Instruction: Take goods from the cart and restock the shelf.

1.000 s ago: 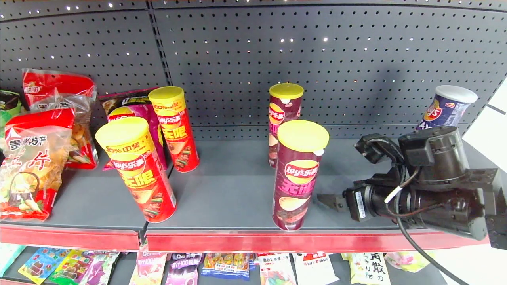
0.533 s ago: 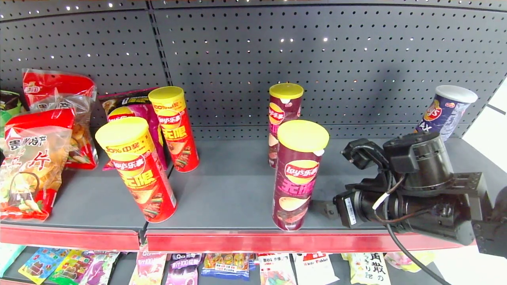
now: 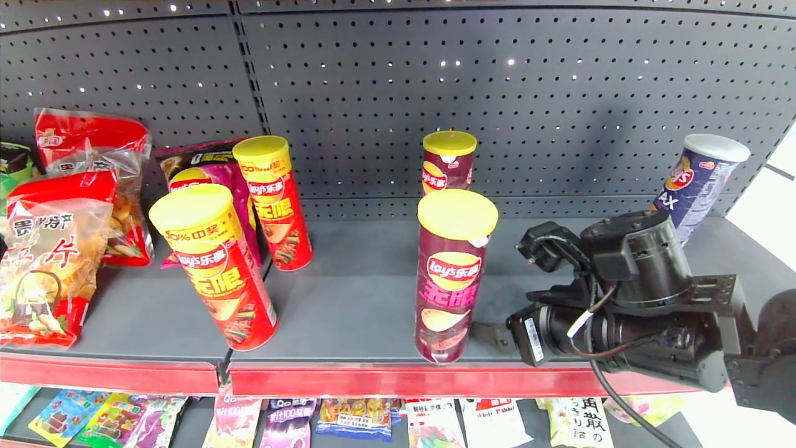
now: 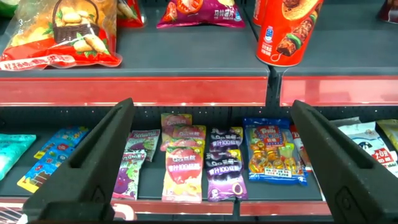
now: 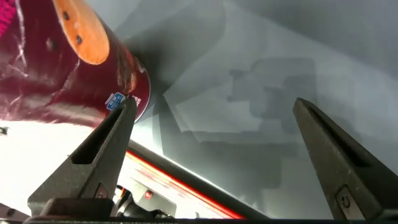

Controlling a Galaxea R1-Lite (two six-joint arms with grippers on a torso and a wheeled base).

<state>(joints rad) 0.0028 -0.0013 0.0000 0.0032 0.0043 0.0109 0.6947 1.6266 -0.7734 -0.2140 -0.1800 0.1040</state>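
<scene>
Starting at the left, the left claw (image 4: pixel 212 104) is held with its fingers spread wide and nothing between them. The sachets (image 4: pixel 186 165) of the lower shelf hang beyond it, and the front red can (image 4: pixel 286 31) stands above and ahead of it. Nothing on that side is seen to have shifted over the last second.

Further right, the front maroon can (image 3: pixel 449 280) has been slid leftward along the front edge of the shelf (image 3: pixel 360 298). It is upright and now stands more squarely before the rear maroon can (image 3: pixel 448 163). The right claw (image 5: pixel 214 102) has been carried leftward with it, low over the shelf, fingers apart and clamped on nothing. One finger (image 5: pixel 118 134) appears to be laid against the can's base, so the can lies just outside the open gap, not within it.

This is judged to be a sideways nudge that lines up a can already delivered, not a grasp. The can may be counted as restocked once the row is straight, and a return to the cart would then be called for. Because the push is applied low on a tall can, tipping is the risk. Behind the right claw, well apart, the blue can (image 3: pixel 696 180) has been left where it stood.
</scene>
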